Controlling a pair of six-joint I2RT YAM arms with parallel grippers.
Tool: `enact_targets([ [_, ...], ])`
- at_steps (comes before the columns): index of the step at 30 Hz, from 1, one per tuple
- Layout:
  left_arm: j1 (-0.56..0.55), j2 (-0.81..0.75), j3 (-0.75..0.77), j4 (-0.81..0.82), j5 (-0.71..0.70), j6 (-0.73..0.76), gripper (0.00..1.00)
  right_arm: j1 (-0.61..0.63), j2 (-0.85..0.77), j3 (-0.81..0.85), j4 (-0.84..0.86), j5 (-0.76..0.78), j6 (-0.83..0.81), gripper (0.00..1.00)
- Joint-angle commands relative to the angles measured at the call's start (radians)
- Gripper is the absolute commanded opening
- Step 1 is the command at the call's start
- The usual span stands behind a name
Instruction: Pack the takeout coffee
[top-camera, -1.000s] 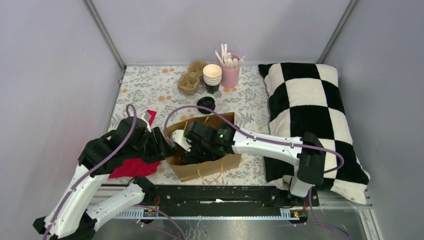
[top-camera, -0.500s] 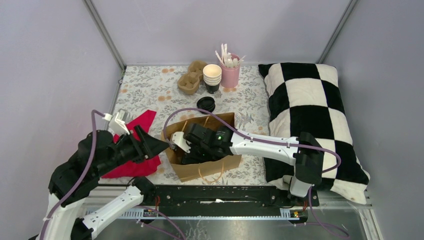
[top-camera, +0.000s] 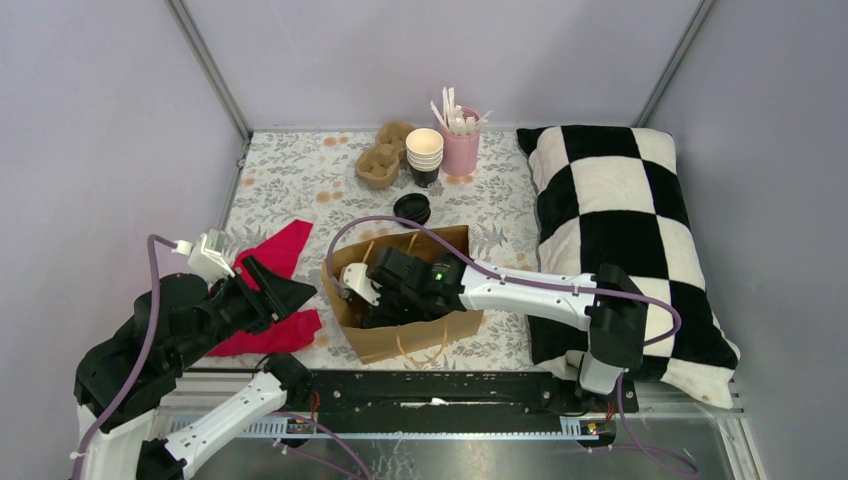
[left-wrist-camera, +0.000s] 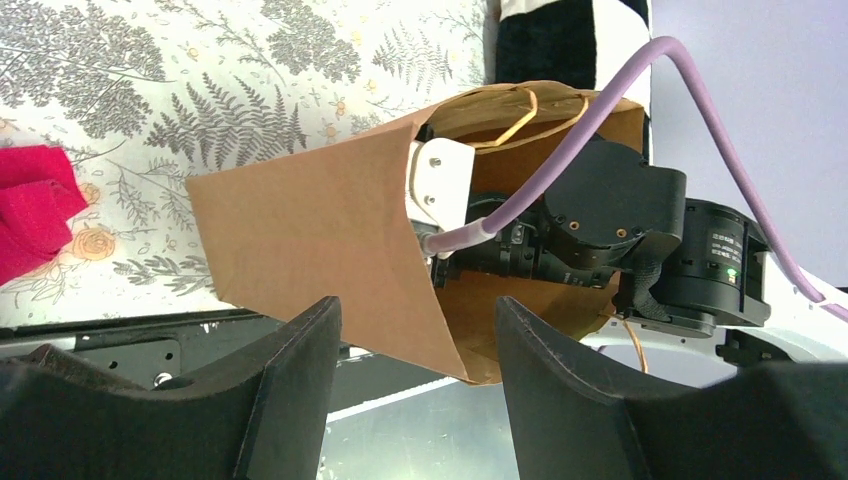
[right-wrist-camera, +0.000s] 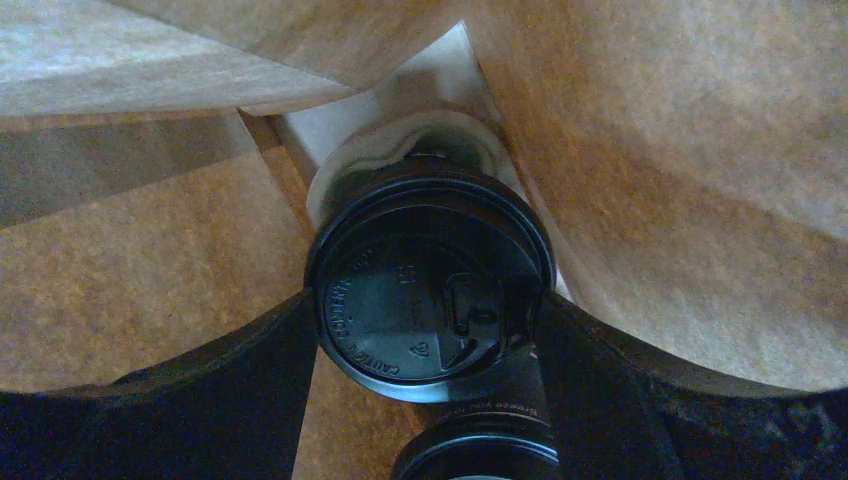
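the right gripper (right-wrist-camera: 427, 335) reaches into an open brown paper bag (top-camera: 415, 335) at the centre of the top view. its two fingers are clenched on either side of the takeout coffee (right-wrist-camera: 430, 290), a black lidded cup deep inside the bag. the left gripper (left-wrist-camera: 415, 340) hangs at the lower left, fingers spread and empty, pointing at the bag's mouth, near a red cloth (top-camera: 285, 250).

The round black plastic lid (right-wrist-camera: 430, 285) looks smooth and faintly glossy; the brown paper bag (right-wrist-camera: 650, 200) is matt and fibrous.
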Motion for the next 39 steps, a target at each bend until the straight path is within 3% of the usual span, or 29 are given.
enact_targets([
  [1, -0.003, -0.019, 0.012, -0.023, -0.042, -0.049, 0.62, 0.001, 0.135, -0.092, -0.092, 0.018, 0.01, 0.76],
  [11, -0.003, 0.0, 0.002, 0.002, -0.025, -0.057, 0.63, 0.0, 0.064, 0.031, -0.142, 0.023, 0.062, 0.86],
  [23, -0.003, -0.049, -0.022, -0.004, 0.002, -0.099, 0.62, 0.0, 0.139, -0.13, -0.012, 0.042, 0.074, 0.78],
  [28, -0.003, -0.058, -0.027, -0.005, 0.013, -0.107, 0.62, 0.001, 0.155, -0.115, -0.035, 0.066, 0.08, 0.77],
  [32, -0.004, -0.054, -0.025, -0.003, 0.016, -0.102, 0.62, 0.001, 0.143, -0.01, -0.118, 0.08, 0.076, 0.82],
  [37, -0.003, -0.047, -0.022, 0.003, 0.012, -0.094, 0.62, 0.002, 0.149, 0.135, -0.222, 0.093, 0.088, 0.99],
  [39, -0.003, -0.048, -0.025, 0.006, 0.013, -0.094, 0.62, 0.002, 0.145, 0.185, -0.257, 0.106, 0.091, 1.0],
])
